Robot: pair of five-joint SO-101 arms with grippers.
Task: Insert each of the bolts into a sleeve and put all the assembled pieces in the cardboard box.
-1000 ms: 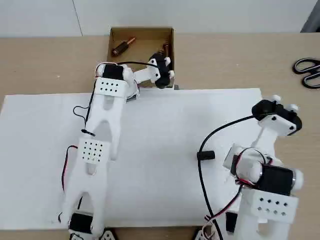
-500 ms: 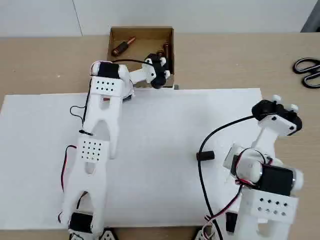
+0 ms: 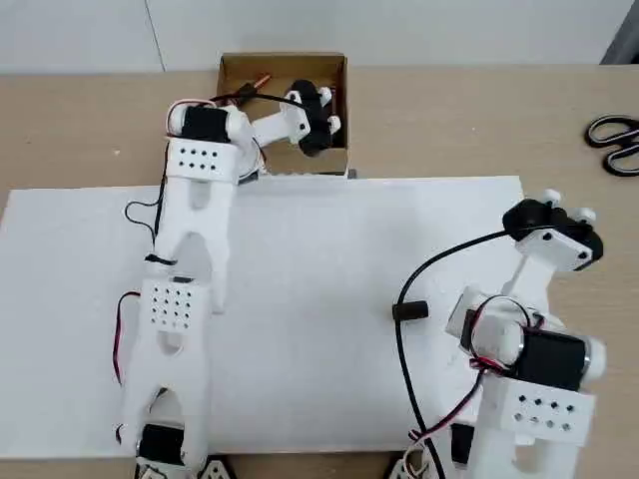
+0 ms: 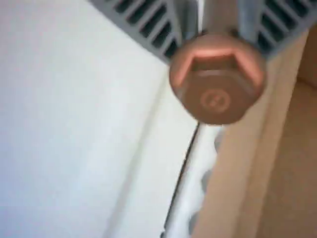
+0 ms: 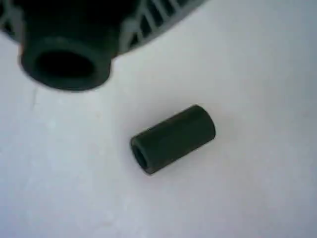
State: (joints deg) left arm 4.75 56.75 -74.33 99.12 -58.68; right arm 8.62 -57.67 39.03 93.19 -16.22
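Bolt (image 4: 216, 82) clamped in left pincer (image 4: 216, 25); sleeve (image 5: 64, 64) in right pincer (image 5: 74, 25).

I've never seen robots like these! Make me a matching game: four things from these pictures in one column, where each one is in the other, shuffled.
Things:
1. copper bolt
2. loose black sleeve
3. scissors
4. cardboard box

Places:
A. lying on its side on the white sheet
B. on bare wood, far from the box
C. clamped in the left gripper
D. past the sheet's far edge, under the left gripper

Pairs: 1-C, 2-A, 3-B, 4-D
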